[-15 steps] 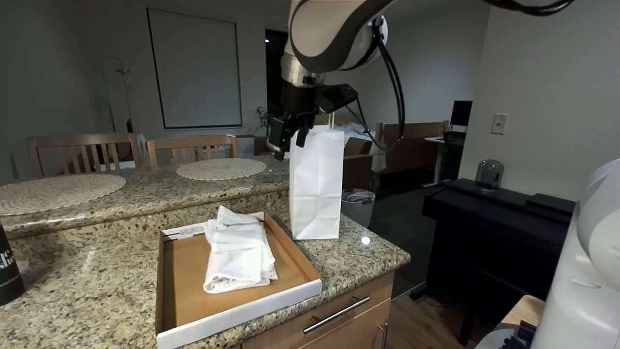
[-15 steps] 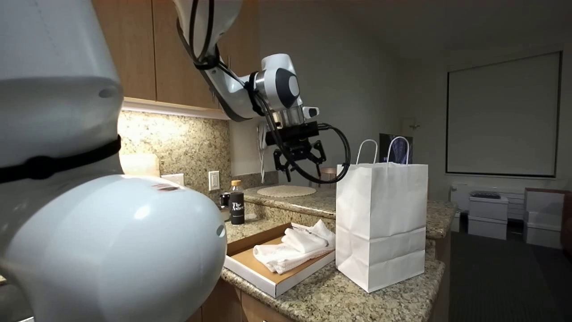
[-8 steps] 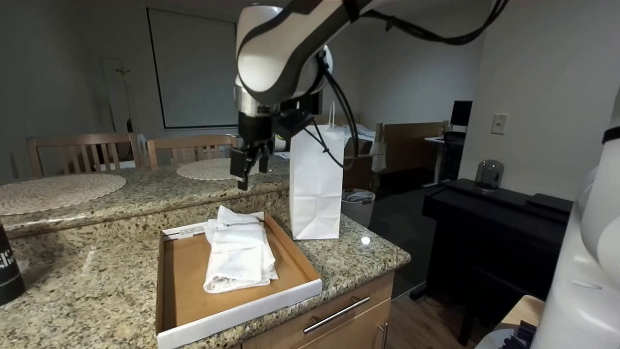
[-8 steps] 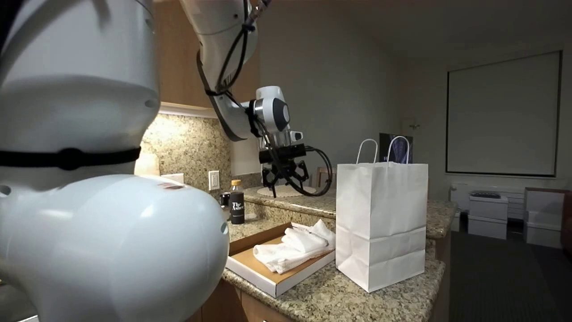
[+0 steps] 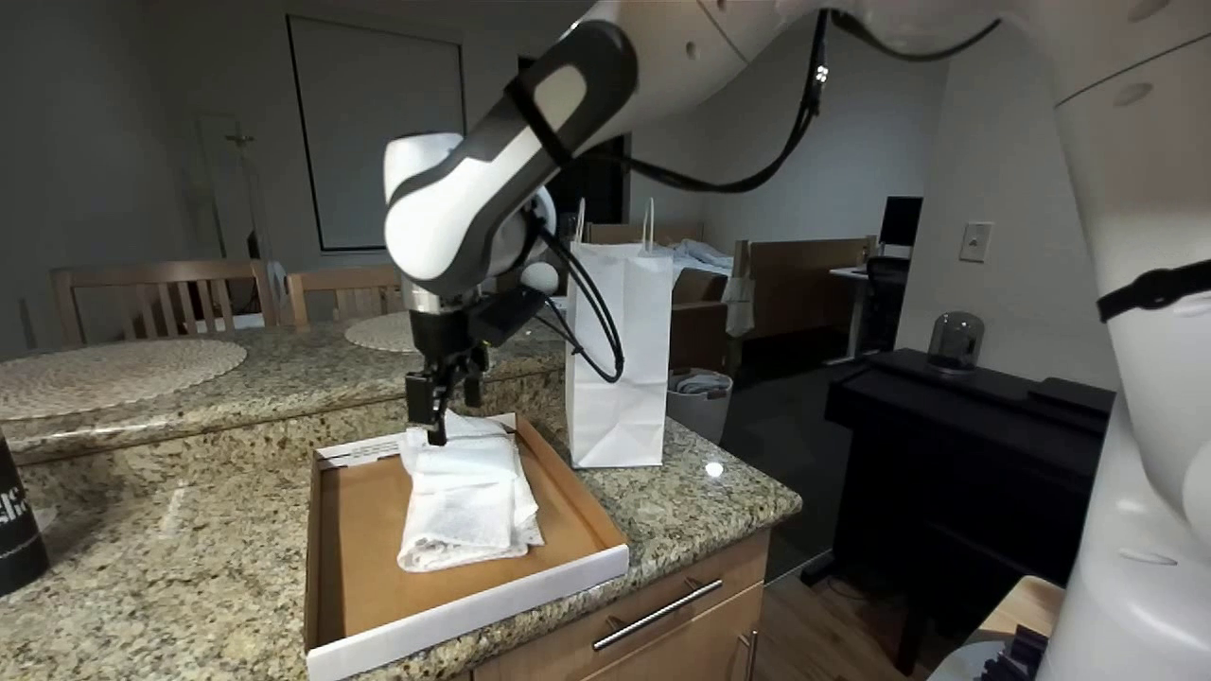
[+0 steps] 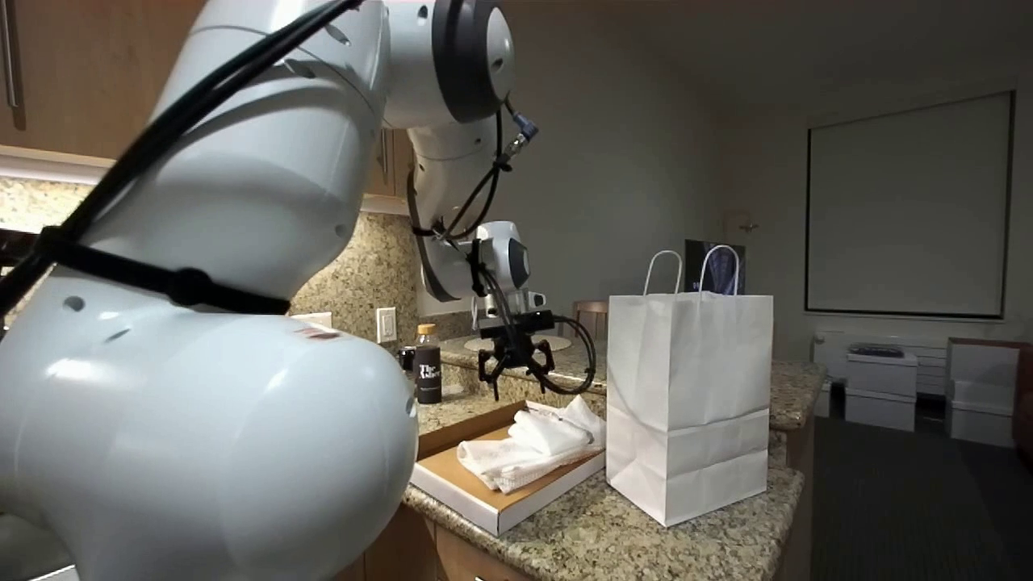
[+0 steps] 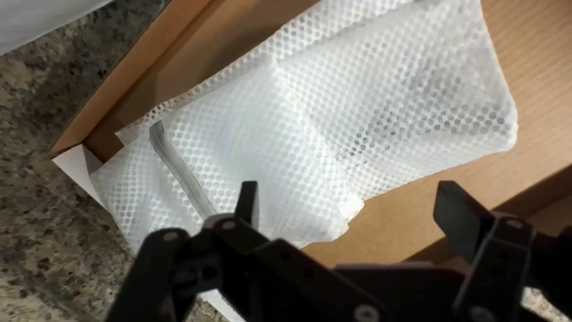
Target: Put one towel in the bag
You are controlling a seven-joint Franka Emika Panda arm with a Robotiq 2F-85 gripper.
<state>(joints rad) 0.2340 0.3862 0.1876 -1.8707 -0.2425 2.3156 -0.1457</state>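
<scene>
A gripper [image 7: 347, 192] hung over the cardboard tray [image 5: 473, 619], where folded white towels [image 5: 464, 515] lay.

Its fingers [image 5: 420, 402] stood wide apart, holding nothing, and in an exterior view covered part of the towels; their exact number could not be made out. The tall paper bag [image 6: 714, 379] stood upright just beside the tray, its inside out of sight in both exterior views. The wrist view caught only a cut-off white piece of it.

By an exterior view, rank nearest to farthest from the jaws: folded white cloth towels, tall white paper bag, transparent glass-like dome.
1. Towels: below, inside the brown cardboard tray.
2. Bag: right, upright beside the tray.
3. Dome: far right, in the background.
</scene>
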